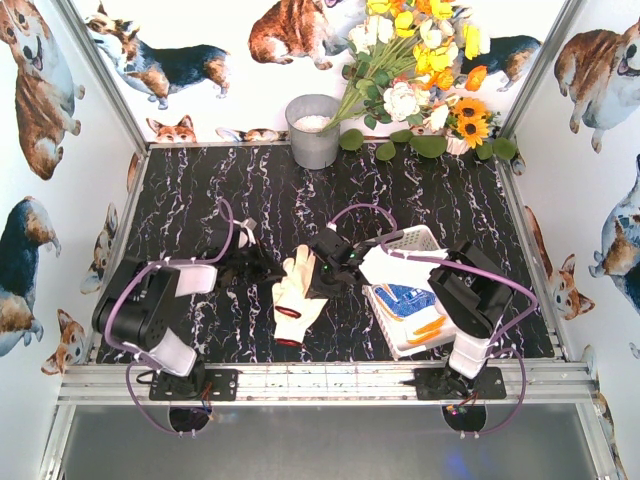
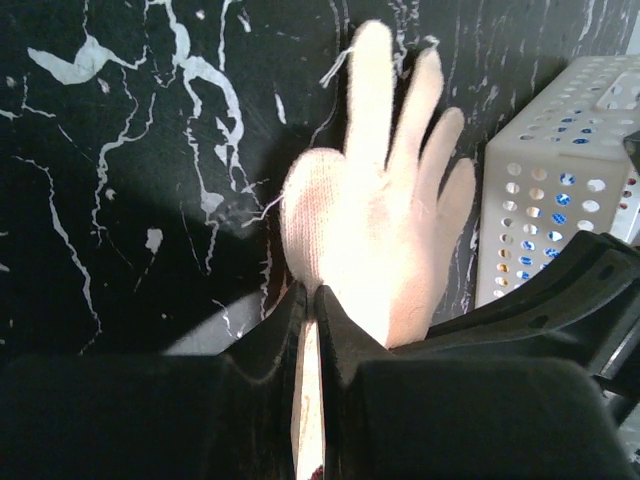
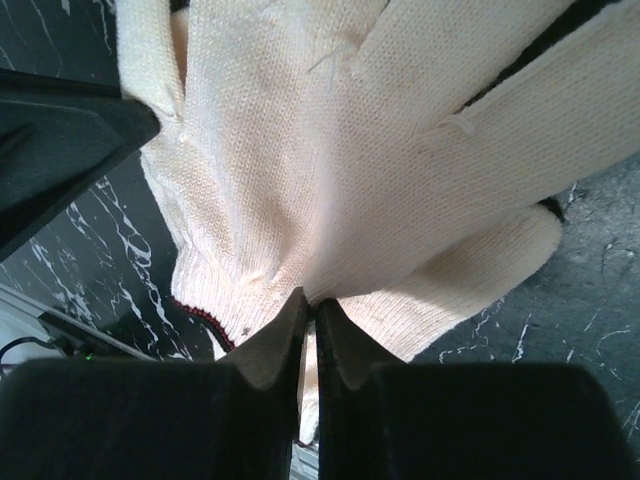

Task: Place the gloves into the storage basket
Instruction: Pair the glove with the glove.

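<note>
A cream knit glove [image 1: 298, 296] with a dark red cuff edge lies spread in the middle of the black marble table, fingers pointing away. My left gripper [image 1: 274, 277] is shut on its left edge, and in the left wrist view the gripper [image 2: 312, 290] pinches the glove [image 2: 380, 230] by a fold. From the other side my right gripper [image 1: 316, 283] is shut on the same glove; the right wrist view shows the gripper [image 3: 310, 302] clamping the glove [image 3: 350, 150] near the cuff. The white storage basket [image 1: 420, 238] stands just right of the glove and holds a blue-dotted glove [image 1: 410, 298], an orange-and-yellow one [image 1: 432, 330] and a white one [image 1: 392, 266].
A grey metal bucket [image 1: 314, 130] stands at the back centre with a bunch of artificial flowers [image 1: 420, 60] beside it. Corgi-print walls close in the table on three sides. The basket's perforated wall [image 2: 560, 200] rises close to the right of my left gripper.
</note>
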You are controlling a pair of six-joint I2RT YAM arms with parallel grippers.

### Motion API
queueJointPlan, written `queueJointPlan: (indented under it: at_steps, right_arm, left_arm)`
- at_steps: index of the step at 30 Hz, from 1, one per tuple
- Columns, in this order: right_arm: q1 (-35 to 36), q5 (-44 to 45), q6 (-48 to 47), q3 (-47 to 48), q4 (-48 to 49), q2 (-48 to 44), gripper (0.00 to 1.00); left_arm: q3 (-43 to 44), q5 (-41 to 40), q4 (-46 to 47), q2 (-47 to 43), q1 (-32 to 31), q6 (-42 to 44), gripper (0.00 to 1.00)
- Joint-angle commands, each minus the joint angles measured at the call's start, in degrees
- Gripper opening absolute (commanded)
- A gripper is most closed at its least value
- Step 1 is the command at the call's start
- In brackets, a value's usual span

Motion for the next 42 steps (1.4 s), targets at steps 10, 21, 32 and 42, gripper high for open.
queueJointPlan:
  at_steps: [10, 21, 32, 42]
  right_arm:
    - [0.14, -5.19, -1.41, 1.20, 2.02, -7.01, 0.00]
    - [2.71, -5.95, -2.20, 2.57, -3.29, -7.42, 0.00]
    - [5.01, -3.59, 0.68, 0.13, -5.27, -8.42, 0.00]
    - [5.92, -3.12, 1.56, -1.20, -5.56, -8.06, 0.00]
  left_arm:
    - [-3.86, -3.34, -7.83, -13.06, -0.27, 0.25, 0.00]
    - [-7.31, -3.18, -11.82, -21.17, -0.27, -1.54, 0.00]
    - [-11.19, -2.39, -12.98, -23.73, -0.36, -1.85, 0.00]
    - [-13.95, -2.70, -12.11, -25.95, -0.40, -3.42, 0.00]
